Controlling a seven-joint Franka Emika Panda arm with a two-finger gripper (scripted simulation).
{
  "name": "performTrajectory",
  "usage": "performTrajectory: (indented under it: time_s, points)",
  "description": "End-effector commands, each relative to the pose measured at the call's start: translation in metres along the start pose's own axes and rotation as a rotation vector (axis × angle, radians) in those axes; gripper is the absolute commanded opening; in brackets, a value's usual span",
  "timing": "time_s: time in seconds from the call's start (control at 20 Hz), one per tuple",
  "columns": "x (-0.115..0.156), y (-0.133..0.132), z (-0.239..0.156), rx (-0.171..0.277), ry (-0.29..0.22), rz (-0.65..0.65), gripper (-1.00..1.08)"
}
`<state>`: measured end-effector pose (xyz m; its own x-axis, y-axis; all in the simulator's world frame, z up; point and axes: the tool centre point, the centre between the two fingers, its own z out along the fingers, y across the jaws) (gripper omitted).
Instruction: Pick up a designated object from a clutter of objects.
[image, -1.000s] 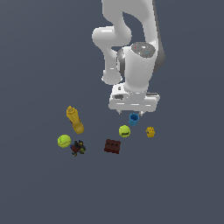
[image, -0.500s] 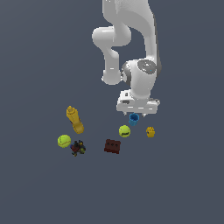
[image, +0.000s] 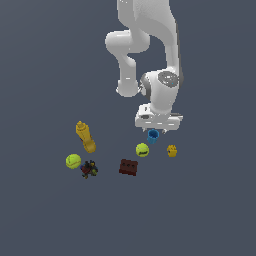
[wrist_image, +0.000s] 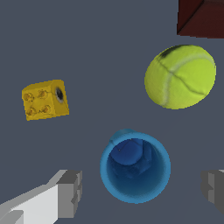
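Note:
The blue cup (image: 152, 136) stands upright on the dark floor, just below my gripper (image: 158, 126). In the wrist view the cup (wrist_image: 134, 168) shows its hollow top between my two fingertips (wrist_image: 70, 193), which stand apart on either side of it. The gripper (wrist_image: 142, 190) is open and empty, not touching the cup. A yellow-green ball (image: 142, 149) lies close beside the cup and also shows in the wrist view (wrist_image: 180, 76). The small yellow toy (image: 172, 150) lies on the cup's other side (wrist_image: 45, 99).
A dark red brick (image: 128, 167) lies in front of the ball, its corner showing in the wrist view (wrist_image: 201, 17). A yellow bottle (image: 85, 136), a second yellow-green ball (image: 73, 161) and a dark multicoloured toy (image: 89, 169) lie at the exterior view's left.
My gripper has come down and shifted slightly toward the exterior view's right, ending just above the blue cup. The objects have not moved.

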<state>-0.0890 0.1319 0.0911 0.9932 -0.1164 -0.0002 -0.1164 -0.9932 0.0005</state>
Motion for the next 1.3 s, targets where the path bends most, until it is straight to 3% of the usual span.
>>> performTrajectory:
  time_s: [0.0,0.85,0.9,1.25]
  points:
    - [0.0,0.0,0.002,0.0,0.0,0.0,1.0]
    - [-0.002,0.0,0.05,0.001,0.0,0.001,1.0]
    - [-0.002,0.0,0.05,0.001,0.0,0.001,-1.0]
    - [-0.002,0.0,0.05,0.001,0.0,0.001,-1.0]
